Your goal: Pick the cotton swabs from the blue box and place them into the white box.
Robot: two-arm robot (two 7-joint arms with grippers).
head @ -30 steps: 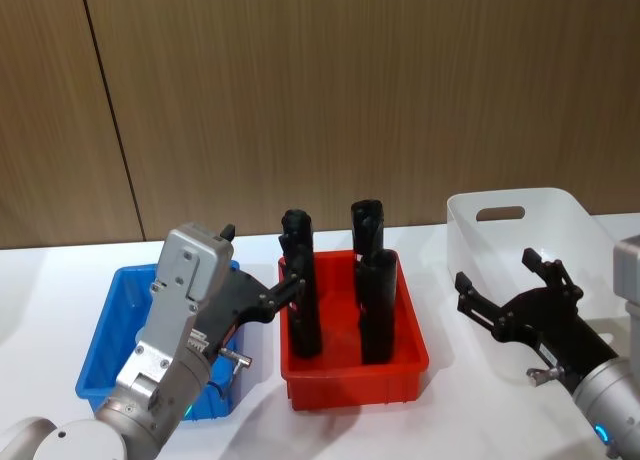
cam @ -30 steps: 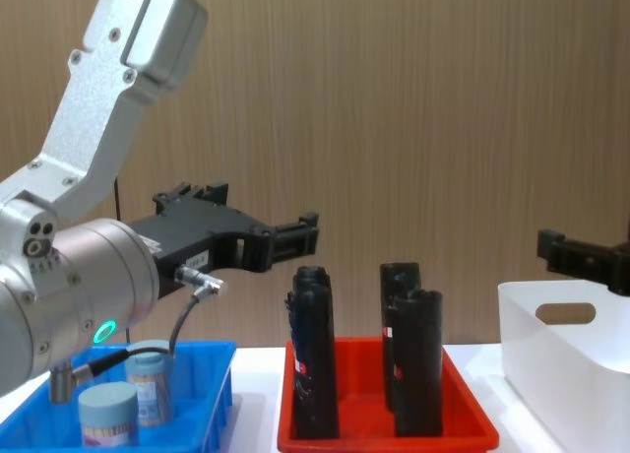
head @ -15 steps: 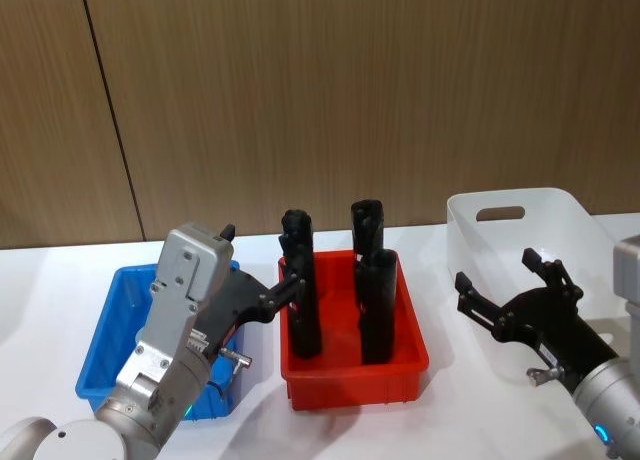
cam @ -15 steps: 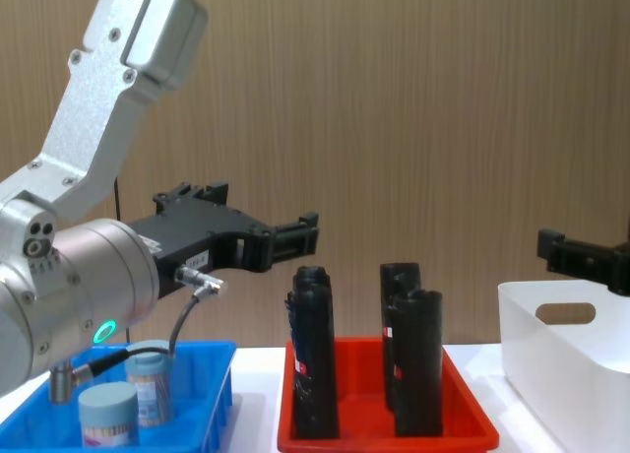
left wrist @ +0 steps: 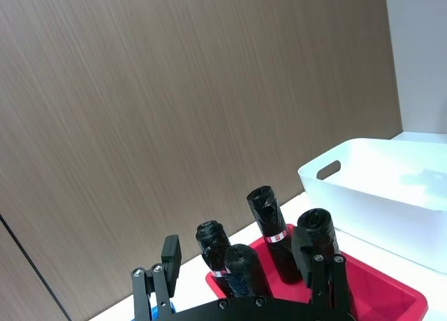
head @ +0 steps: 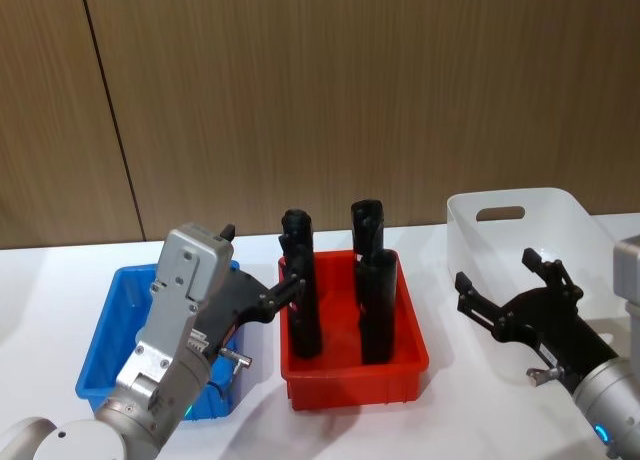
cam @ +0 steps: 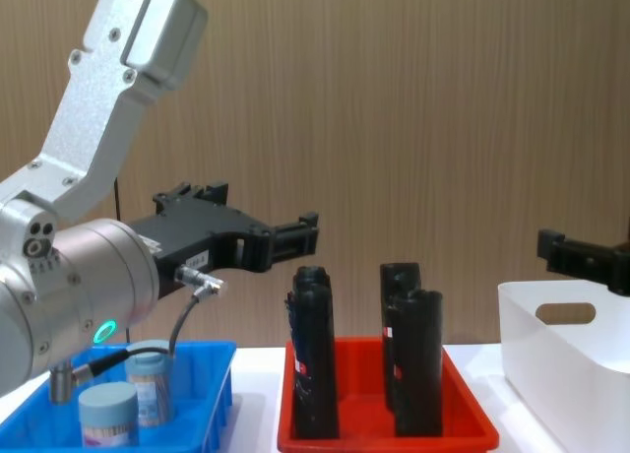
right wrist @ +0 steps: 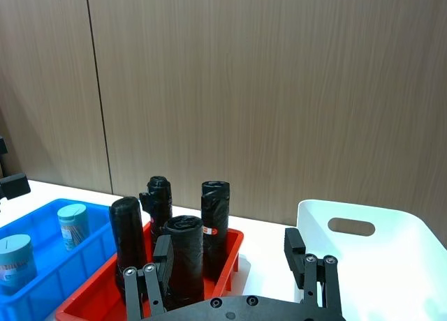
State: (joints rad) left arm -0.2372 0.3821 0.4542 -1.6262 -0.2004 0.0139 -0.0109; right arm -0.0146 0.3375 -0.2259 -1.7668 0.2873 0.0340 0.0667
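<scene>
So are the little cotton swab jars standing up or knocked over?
Standing up. Both cotton swab jars sit on their bases in the blue box, with their pale lids on top.

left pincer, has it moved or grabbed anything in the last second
Nothing visibly changed. The left pincer still hangs open over the blue box, the right pincer open beside the white box, and both cotton swabs remain in the blue box.
</scene>
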